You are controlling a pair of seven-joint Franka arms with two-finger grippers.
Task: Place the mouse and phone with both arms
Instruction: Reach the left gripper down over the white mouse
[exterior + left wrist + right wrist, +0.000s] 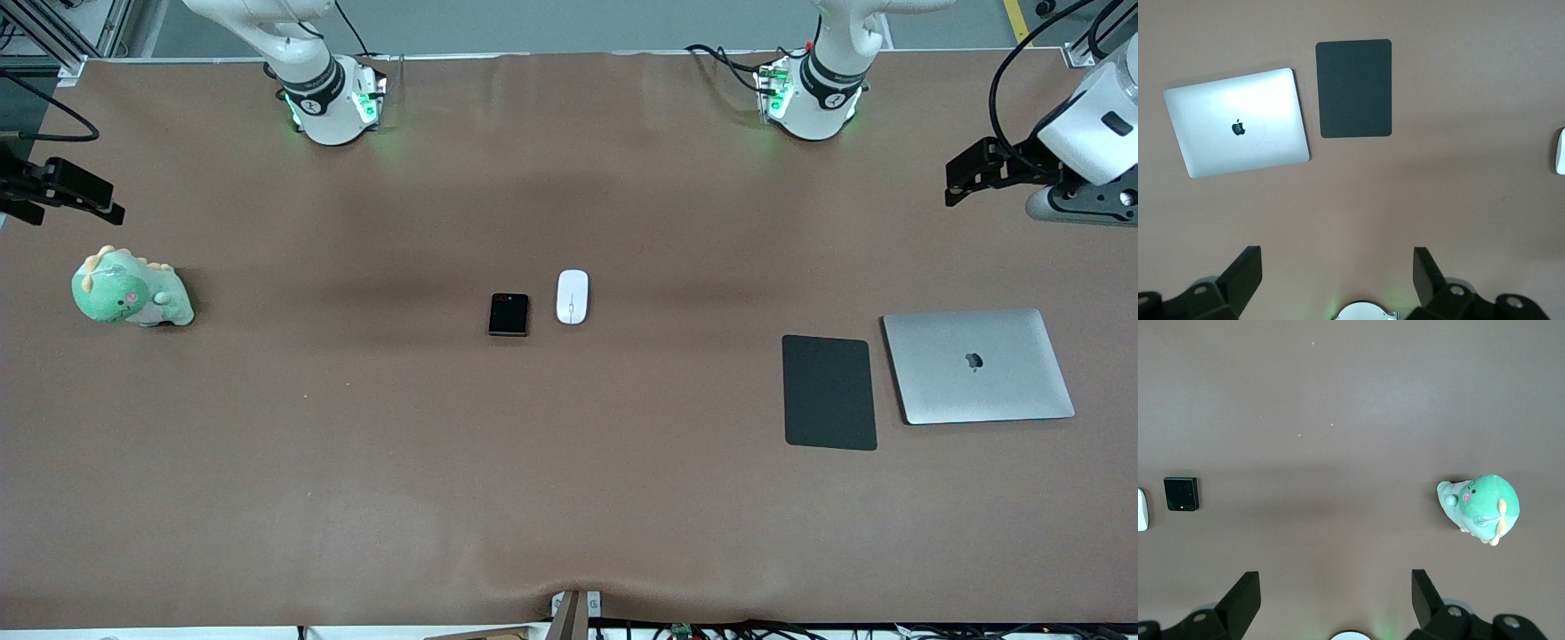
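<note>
We see a wide brown counter (356,462) filling the front view, with the two arms' green-lit bases along its top edge. At its middle lie the phone (508,315) and the mouse (572,297), just beside each other without touching, the mouse toward the left arm's end and slightly farther from the front camera. A green plush toy (131,290) sits toward the right arm's end. Toward the left arm's end a dark pad (829,392) lies just beside a closed silver laptop (978,365). The left gripper (978,169) hangs high at that end of the counter, above bare brown surface, and the right gripper (62,191) hangs likewise at the other end; both arms wait, holding nothing.

In the left wrist view we look straight down on the laptop (1238,123) and the pad (1355,88), close together yet apart, with a sliver of the mouse (1561,151) at the frame's edge. The left gripper (1338,277) has its fingers (1241,273) spread wide with only bare counter between them.

In the right wrist view we find the plush toy (1479,507), the phone (1181,493) and an edge of the mouse (1141,509). The right gripper (1336,597) is also spread wide and empty, its fingers (1423,593) well apart over bare counter.
</note>
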